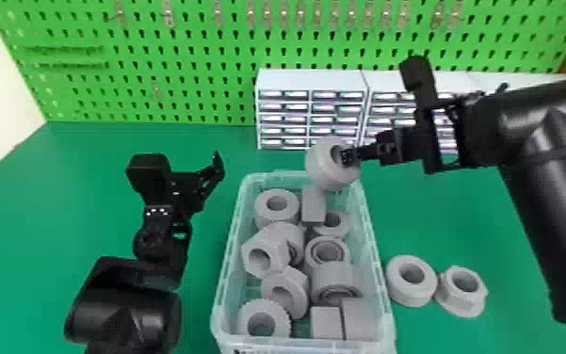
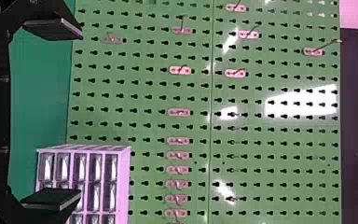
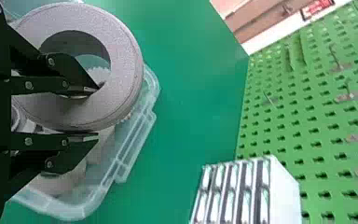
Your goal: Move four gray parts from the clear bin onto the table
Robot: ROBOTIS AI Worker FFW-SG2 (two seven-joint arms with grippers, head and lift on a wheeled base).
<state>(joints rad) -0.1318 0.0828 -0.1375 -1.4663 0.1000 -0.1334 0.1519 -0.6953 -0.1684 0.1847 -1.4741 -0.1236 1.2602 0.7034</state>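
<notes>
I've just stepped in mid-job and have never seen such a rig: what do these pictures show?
You are seeing a robot with two black arms, each ending in a two-fingered pincer. The head view looks forward and down at the work. The other two come from cameras on the wrists and are turned on their side.

On the green table stands a clear bin holding many gray parts. To its right lie a thick ring and a flanged part. Behind are small drawer units and a green pegboard.

The right pincer grips a large gray ring by its wall, one finger inside the hole, over the bin's far end. The left pincer is open and empty, left of the bin.
</notes>
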